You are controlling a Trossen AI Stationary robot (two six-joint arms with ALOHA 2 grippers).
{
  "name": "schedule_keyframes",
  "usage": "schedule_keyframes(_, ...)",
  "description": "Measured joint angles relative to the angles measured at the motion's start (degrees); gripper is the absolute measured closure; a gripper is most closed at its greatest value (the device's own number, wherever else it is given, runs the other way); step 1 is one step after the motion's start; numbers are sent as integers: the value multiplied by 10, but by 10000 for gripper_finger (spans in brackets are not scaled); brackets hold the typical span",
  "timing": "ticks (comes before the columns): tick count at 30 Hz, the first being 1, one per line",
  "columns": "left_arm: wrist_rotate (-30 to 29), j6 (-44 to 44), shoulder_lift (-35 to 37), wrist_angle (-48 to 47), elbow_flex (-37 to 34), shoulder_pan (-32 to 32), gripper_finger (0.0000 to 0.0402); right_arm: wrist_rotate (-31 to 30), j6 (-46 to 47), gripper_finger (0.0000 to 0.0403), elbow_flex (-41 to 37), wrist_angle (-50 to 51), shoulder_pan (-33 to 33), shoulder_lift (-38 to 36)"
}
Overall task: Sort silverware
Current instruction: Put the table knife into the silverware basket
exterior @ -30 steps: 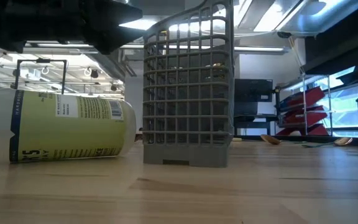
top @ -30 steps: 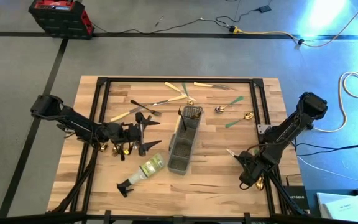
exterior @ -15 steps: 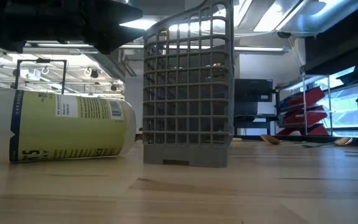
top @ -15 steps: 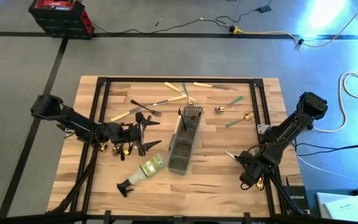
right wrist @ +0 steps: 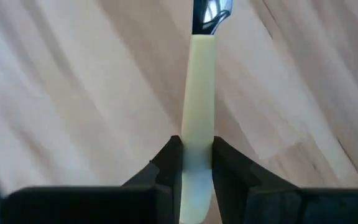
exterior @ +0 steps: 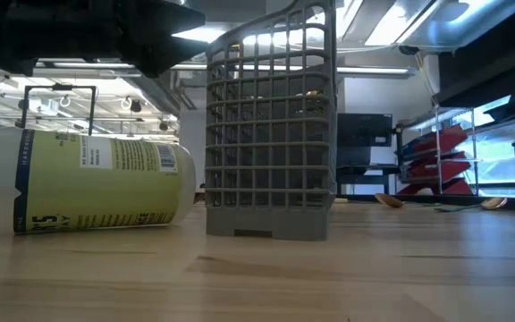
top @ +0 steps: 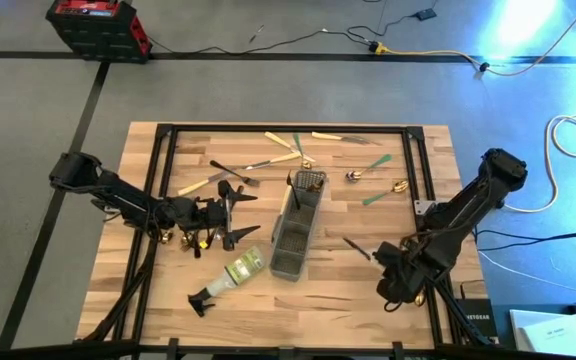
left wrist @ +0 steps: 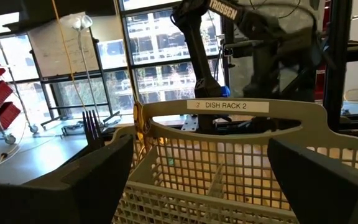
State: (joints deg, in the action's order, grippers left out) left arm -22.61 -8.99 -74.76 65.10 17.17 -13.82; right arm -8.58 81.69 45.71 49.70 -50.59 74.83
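Cutlery lies scattered over a wooden worktop (top: 348,290), seen from above, with a grey mesh caddy (top: 294,236) standing near the middle. The right pincer (top: 380,266) hangs low over the near right part of the worktop, closed on the cream handle of one utensil (right wrist: 199,118). The wrist view shows both fingers pressed against the handle's end, with a dark metal neck beyond; the working end is out of frame, so fork, spoon or knife cannot be told. From above, the piece points out toward the caddy.

The left pincer (top: 230,212) waits just left of the caddy, jaws spread wide and empty, facing the caddy's labelled rim. A spray bottle (top: 230,275) lies on its side near the caddy's near end. More pieces rest along the far side: cream-handled ones (top: 286,137), a green-handled one (top: 376,195) and a gold spoon (top: 400,186).

The step in hand appears to be carrying the gripped piece to the caddy. Because the grip sits at the handle's very end, the piece may swing; a slow lift, tilting it upright above the right compartment before release, looks safest.
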Motion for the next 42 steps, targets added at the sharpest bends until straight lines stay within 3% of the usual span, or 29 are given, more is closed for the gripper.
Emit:
schedule_keyframes(7, 0, -2, 0, 0, 0, 0, 45, -88, -164, 356, 125, -1, -1, -1)
schedule_keyframes(12, 22, -17, 0, 0, 0, 0, 45, -213, -388, 356, 172, -122, 6, -1)
schedule_keyframes(17, 62, -37, 0, 5, 0, 0, 45, -242, -577, 356, 171, -248, 55, 0)
schedule_keyframes(21, 64, -48, 0, 22, 2, 2, 45, -236, -715, 356, 148, -378, 115, 0)
schedule_keyframes(25, 85, -52, 0, 19, 15, 12, 45, -163, -791, 356, 114, -518, 186, 0)
schedule_keyframes(30, 116, -50, 0, 19, 28, 31, 45, -112, -804, 356, 57, -653, 258, 6)
schedule_keyframes(34, 133, -39, 0, 18, 37, 44, 45, -83, -794, 356, 28, -707, 296, 36)
schedule_keyframes(38, 187, -39, -14, 10, 51, 54, 45, -51, -792, 356, 27, -760, 318, 80)
schedule_keyframes(42, 209, -45, -43, 4, 61, 53, 45, -47, -792, 356, 27, -762, 328, 112)
